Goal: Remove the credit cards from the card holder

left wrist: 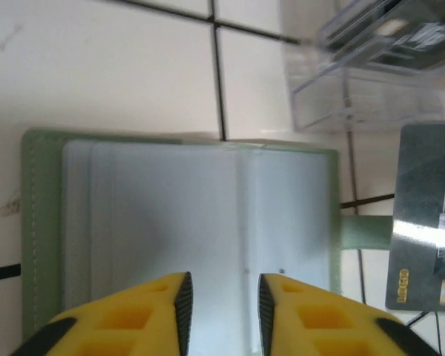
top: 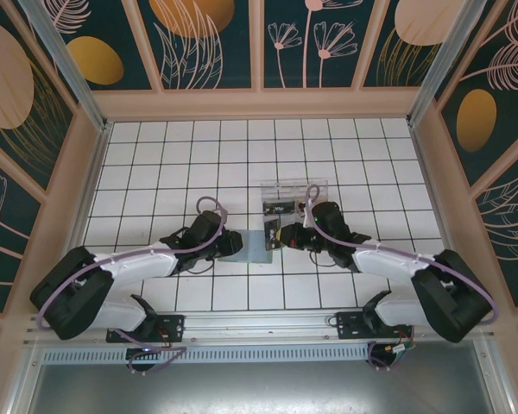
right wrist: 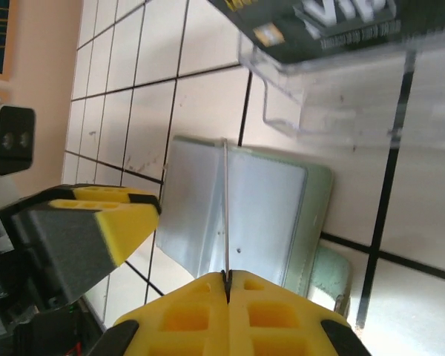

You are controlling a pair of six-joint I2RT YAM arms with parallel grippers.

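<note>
The card holder (left wrist: pixel 48 245) lies open on the tiled table, a grey-green bifold with clear sleeves, also seen in the right wrist view (right wrist: pixel 315 215) and from above (top: pixel 252 247). My left gripper (left wrist: pixel 222 293) hovers over its inner panel, open, with nothing between the fingers. My right gripper (right wrist: pixel 228 276) is shut on a thin credit card (right wrist: pixel 226 193) seen edge-on, standing over the holder. In the left wrist view this card (left wrist: pixel 423 222) shows dark with gold lettering, just right of the holder's green tab. From above, both grippers (top: pixel 238 244) (top: pixel 279 235) meet at the holder.
A clear plastic box (top: pixel 292 195) stands just beyond the holder, with dark cards in it (right wrist: pixel 319 22). White tiles stretch all around, and wooden walls enclose the table on three sides.
</note>
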